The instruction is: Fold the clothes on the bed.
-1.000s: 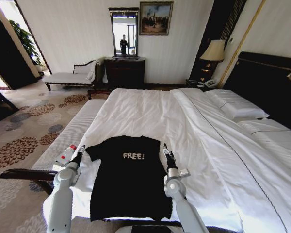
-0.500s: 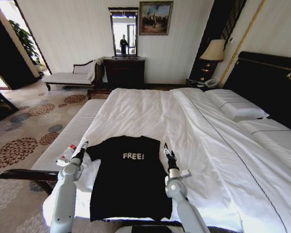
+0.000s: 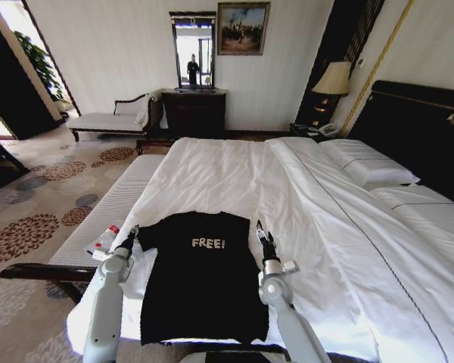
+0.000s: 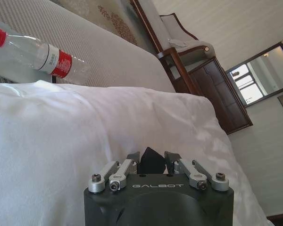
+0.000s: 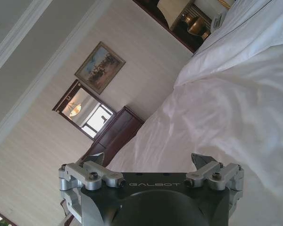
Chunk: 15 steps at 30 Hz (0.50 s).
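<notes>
A white bed [image 3: 234, 181] holds a flat black T-shirt [image 3: 200, 280]; the left gripper [image 3: 133, 230] is closing on its sleeve, while the right gripper [image 3: 260, 229] is spread wide.

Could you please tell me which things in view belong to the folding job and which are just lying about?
Belonging to the job:
black T-shirt, flat on the bed
left gripper at its left sleeve
right gripper at its right sleeve

Just lying about:
water bottle on the bench
pillows
lamp
</notes>
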### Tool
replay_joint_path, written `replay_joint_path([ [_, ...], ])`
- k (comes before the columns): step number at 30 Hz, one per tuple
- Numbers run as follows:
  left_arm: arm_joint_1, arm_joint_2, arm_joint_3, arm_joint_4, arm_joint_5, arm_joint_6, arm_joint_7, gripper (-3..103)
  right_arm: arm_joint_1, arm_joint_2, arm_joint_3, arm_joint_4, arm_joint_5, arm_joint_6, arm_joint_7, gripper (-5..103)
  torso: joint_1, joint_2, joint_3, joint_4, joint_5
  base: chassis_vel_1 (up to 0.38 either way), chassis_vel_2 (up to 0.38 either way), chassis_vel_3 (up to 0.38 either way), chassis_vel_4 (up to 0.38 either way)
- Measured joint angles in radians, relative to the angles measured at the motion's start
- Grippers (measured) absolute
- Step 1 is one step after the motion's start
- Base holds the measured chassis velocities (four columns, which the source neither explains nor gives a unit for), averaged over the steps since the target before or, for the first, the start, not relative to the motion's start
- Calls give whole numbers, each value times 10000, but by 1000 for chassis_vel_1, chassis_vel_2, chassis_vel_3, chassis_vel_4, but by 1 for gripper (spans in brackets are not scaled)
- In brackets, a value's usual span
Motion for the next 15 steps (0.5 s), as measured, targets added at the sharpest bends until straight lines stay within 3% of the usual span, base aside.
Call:
replay_joint_path([
  [2, 1, 0, 15, -11, 16, 0, -5, 24, -4, 1, 13, -14, 1, -1, 5, 100, 0, 0, 0, 0, 0, 0, 0, 0, 0],
  [5, 1, 5, 19, -41, 28, 0, -15, 18, -20, 0, 26, -50, 3, -2, 8, 100, -1, 1, 0, -1, 1, 0, 0, 0, 0],
  [6, 5, 19, 19, -73, 40, 0, -30, 7, -24, -2, 38, -78, 5, -2, 11, 100, -1, 0, 0, -1, 0, 0, 0, 0, 0],
  [15, 204, 156, 43, -712, -65, 11, -132, 0, -24, 8, 24, -143, 3, 3, 13, 100, 0, 0, 0, 1, 0, 0, 0, 0, 0],
])
